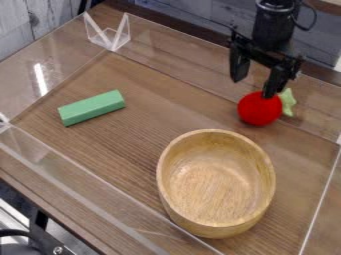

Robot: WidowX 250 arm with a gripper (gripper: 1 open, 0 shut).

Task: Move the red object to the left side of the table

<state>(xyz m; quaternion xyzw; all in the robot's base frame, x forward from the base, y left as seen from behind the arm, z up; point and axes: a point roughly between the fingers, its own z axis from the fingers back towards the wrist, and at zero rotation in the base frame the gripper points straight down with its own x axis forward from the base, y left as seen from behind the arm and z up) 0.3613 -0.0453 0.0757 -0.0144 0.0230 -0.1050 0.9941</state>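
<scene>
The red object [261, 108] is a small strawberry toy with a pale green leafy top, lying on the table [160, 95] at the right, behind the wooden bowl. My gripper [260, 82] hangs pointing down just behind and slightly left of the toy, a little above the tabletop. Its two dark fingers [238, 70] stand apart and hold nothing; the toy lies free in front of them.
A large wooden bowl [216, 181] sits at the front right. A green rectangular block [91, 107] lies at the left. Low clear acrylic walls [80, 169] border the tabletop, with a clear bracket [108, 33] at the back left corner.
</scene>
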